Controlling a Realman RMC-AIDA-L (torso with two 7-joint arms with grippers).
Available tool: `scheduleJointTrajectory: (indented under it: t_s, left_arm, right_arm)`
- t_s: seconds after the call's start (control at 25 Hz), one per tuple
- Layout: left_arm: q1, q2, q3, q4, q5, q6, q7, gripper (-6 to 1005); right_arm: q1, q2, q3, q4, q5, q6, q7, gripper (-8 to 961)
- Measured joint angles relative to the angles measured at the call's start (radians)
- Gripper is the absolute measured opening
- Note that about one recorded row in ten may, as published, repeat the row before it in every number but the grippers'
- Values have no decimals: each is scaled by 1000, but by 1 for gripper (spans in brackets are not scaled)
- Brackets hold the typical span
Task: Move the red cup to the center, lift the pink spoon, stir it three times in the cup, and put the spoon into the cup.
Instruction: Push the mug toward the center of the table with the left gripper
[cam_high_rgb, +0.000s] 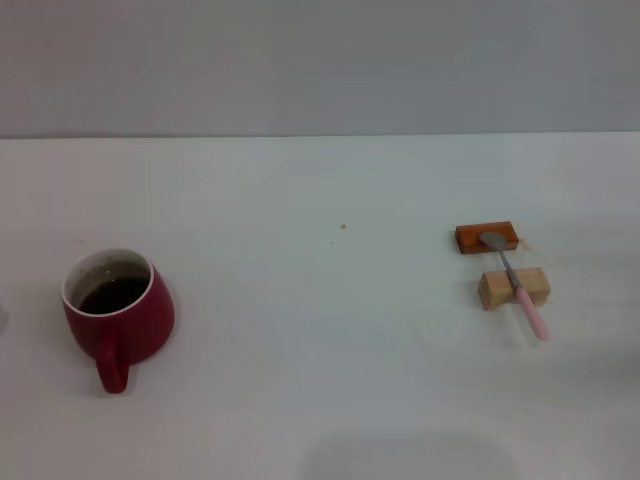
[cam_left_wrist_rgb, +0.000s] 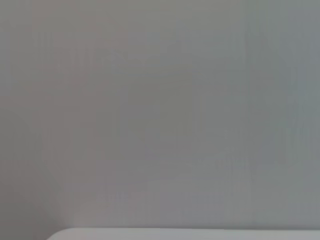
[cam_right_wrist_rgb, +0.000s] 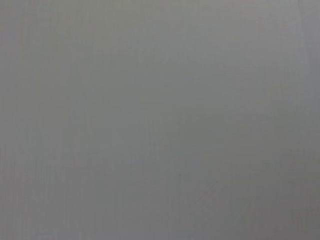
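One red cup (cam_high_rgb: 119, 312), one pink spoon (cam_high_rgb: 518, 283), two small blocks (cam_high_rgb: 487, 238)

Cup (cam_high_rgb: 118, 308) left, spoon (cam_high_rgb: 518, 284) right

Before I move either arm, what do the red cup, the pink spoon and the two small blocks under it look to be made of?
Red cup: likely glazed ceramic, thick white rim, soft sheen.
Pink spoon: grey metallic-looking bowl and neck; pale pink handle, possibly plastic or coated.
Orange-brown block: smooth, maybe lacquered wood or plastic.
Tan block: matte, looks like bare wood.
Neither gripper shows in any view.
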Motion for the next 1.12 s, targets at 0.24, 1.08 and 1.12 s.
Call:
scheduleJointTrajectory:
  t_s: [0.24, 1.08, 1.12]
  left_arm:
    - [-11, -1, 7, 2, 1, -13, 100, 224]
    - [-20, -7, 242, 8, 2, -13, 455, 20]
    - [-21, -7, 252, 4, 2, -13, 456, 22]
  right_arm:
    - [-1, 1, 3, 0, 3, 0, 0, 687]
    - [-2, 1, 2, 0, 4, 0, 0, 686]
    - [-2, 1, 2, 0, 3, 0, 0, 686]
